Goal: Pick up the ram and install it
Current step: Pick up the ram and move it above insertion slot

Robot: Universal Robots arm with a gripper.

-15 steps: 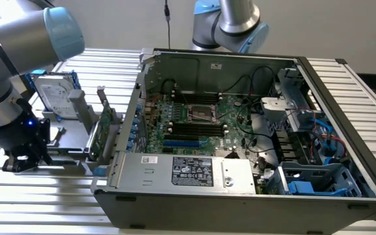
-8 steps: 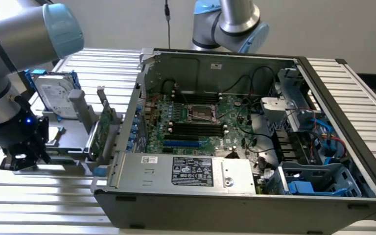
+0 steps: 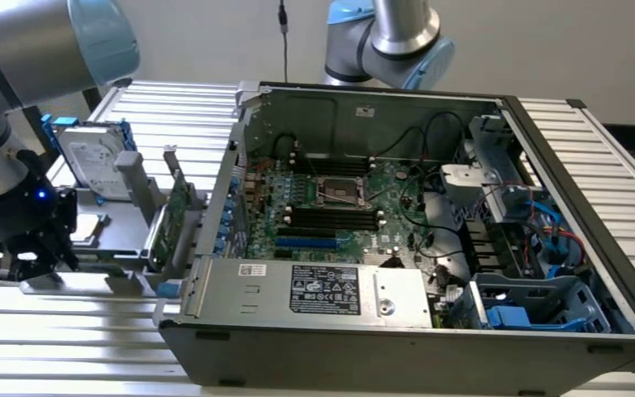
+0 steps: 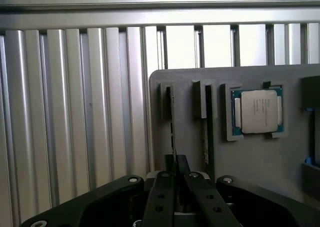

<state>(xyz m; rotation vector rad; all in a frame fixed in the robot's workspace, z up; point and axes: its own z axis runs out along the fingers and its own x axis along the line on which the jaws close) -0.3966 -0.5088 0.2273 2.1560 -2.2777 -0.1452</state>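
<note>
At tray [image 4: 250,157] slot: hand [image 4: 176,163] pinches ram [image 4: 173,127] edge; second stick [image 4: 208,132] just beside.

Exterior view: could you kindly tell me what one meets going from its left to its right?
End effector → hard drive → green card → motherboard → blue drive cage.
</note>
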